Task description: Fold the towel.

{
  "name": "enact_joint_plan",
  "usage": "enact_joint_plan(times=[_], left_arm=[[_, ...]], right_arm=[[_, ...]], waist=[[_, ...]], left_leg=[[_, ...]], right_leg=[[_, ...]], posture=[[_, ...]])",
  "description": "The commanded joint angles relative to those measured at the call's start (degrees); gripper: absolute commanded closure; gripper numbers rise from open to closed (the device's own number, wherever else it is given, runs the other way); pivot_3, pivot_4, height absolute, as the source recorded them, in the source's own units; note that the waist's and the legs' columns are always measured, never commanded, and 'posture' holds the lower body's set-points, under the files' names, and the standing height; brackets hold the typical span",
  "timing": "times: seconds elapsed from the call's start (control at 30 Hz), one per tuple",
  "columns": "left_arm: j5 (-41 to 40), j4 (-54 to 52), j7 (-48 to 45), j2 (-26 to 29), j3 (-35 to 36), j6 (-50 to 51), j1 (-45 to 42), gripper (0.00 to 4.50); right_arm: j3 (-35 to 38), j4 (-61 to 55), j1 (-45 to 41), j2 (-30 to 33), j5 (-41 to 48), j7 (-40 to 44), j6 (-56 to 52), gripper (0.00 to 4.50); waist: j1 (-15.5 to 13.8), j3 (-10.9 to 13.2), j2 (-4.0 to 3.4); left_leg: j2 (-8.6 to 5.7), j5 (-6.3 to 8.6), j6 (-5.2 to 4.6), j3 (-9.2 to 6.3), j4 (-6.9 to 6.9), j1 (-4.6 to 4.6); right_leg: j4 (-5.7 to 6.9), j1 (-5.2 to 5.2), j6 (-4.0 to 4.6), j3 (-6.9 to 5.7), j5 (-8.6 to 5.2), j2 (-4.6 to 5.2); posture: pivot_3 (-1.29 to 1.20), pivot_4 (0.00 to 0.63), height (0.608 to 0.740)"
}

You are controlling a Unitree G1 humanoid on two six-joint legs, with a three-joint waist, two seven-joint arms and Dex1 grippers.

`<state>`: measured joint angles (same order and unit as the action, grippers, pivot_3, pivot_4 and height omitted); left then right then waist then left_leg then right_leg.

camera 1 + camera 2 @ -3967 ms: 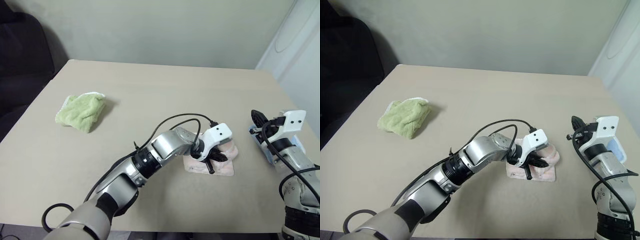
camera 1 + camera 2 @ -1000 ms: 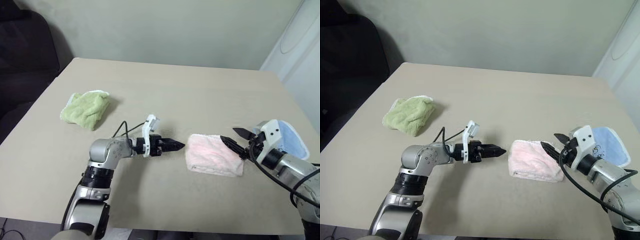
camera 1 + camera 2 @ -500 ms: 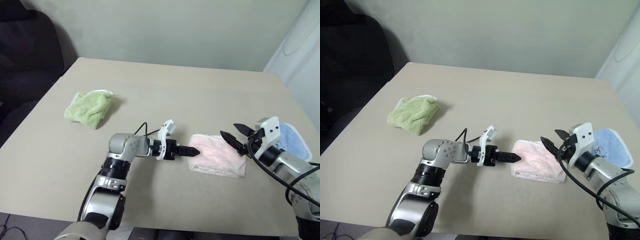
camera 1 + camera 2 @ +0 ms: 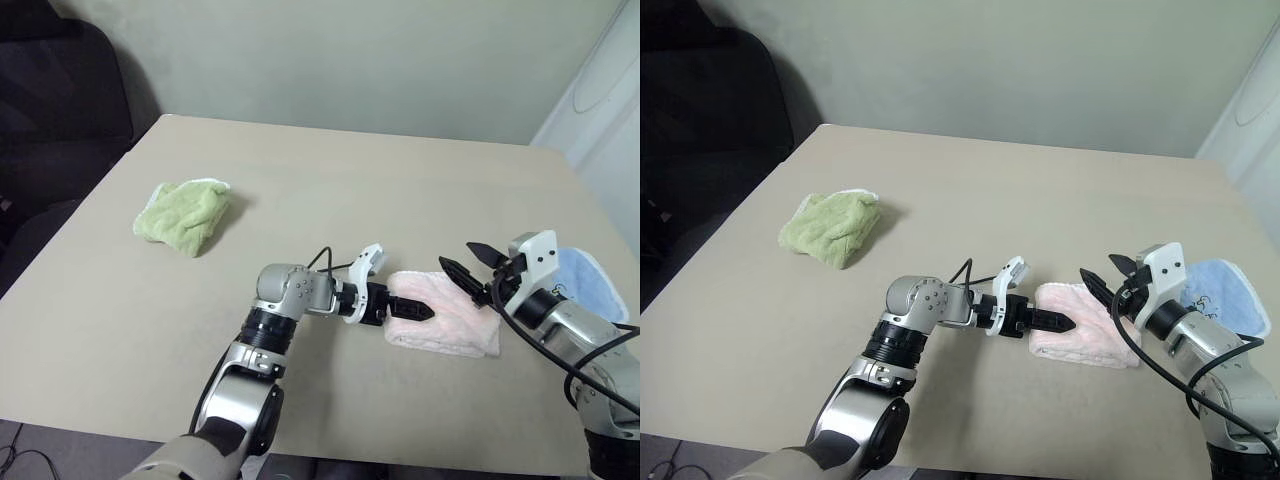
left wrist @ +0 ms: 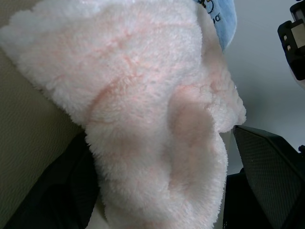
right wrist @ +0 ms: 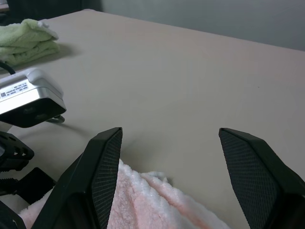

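Left eye view has the towel [image 4: 445, 318] folded at lower right of centre, left gripper [image 4: 412, 310] spread around its near end and right gripper [image 4: 463, 266] spread above its far end, apparently for another fold.

Pink towel [image 5: 143, 95] close between spread fingers [image 5: 271, 176] — blue cloth [image 5: 223, 19] behind.

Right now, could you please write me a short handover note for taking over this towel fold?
Left gripper: open, fingers either side of the towel's left edge, not closed on it.
Right gripper: open, above the towel's right end, holding nothing.
Towel: a compact folded bundle on the table, with the blue cloth at its right; green cloth far left.
Done: towel looks folded.
Left: confirm or finish the fold.
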<state>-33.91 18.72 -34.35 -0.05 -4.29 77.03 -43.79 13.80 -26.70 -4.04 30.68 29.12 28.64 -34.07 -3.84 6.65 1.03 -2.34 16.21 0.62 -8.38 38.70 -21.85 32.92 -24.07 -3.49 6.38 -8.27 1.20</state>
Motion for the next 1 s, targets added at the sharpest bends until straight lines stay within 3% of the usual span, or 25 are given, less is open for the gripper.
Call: enact_joint_plan(times=[0.03,0.43,0.7,0.9,1.0], left_arm=[[0.1,0.2,0.5,-1.2,-0.1,-0.6,-0.8,0.42],[-1.3,-1.4,1.2,-2.0,3.2,-0.9,-0.3,4.43],[-3.1,-3.4,2.7,-2.6,7.2,-0.7,-0.1,4.47],[-6.0,-2.1,7.1,0.6,19.6,-2.8,-5.5,4.47],[-6.6,0.2,9.7,5.4,26.4,-5.6,-9.8,4.47]], right_arm=[[0.6,-0.9,-1.2,0.0,-0.2,-0.7,1.4,1.10],[0.3,0.4,-3.0,-0.7,-1.1,-1.2,2.1,1.10],[2.1,2.7,-5.3,-2.1,-2.5,-4.1,4.6,1.10],[5.9,7.5,-9.6,-2.9,-4.5,-8.6,8.5,1.10],[8.0,9.5,-11.6,-3.0,-4.4,-10.4,9.7,1.10]], waist=[[0.0,0.0,0.00],[0.1,0.0,0.00],[0.1,0.0,0.00],[0.3,0.1,-0.02],[0.4,0.1,-0.02]], left_leg=[[-0.01,0.00,0.00,0.01,0.00,0.00],[0.03,-0.03,-0.02,0.05,0.01,0.01],[0.04,-0.01,-0.06,0.04,0.00,0.01],[0.06,-0.07,-0.17,0.06,0.00,0.01],[0.09,-0.12,-0.24,0.06,-0.05,0.01]], right_leg=[[0.00,0.00,0.00,0.01,0.00,0.00],[0.01,-0.04,0.02,0.01,0.02,-0.01],[0.01,-0.04,0.01,0.01,0.03,-0.02],[0.01,-0.11,0.07,0.01,0.26,-0.02],[0.02,-0.16,0.24,0.01,0.43,-0.05]], posture=[[0.00,0.150,0.740],[0.00,0.150,0.740],[0.00,0.150,0.740],[0.00,0.150,0.740],[0.00,0.150,0.740]])
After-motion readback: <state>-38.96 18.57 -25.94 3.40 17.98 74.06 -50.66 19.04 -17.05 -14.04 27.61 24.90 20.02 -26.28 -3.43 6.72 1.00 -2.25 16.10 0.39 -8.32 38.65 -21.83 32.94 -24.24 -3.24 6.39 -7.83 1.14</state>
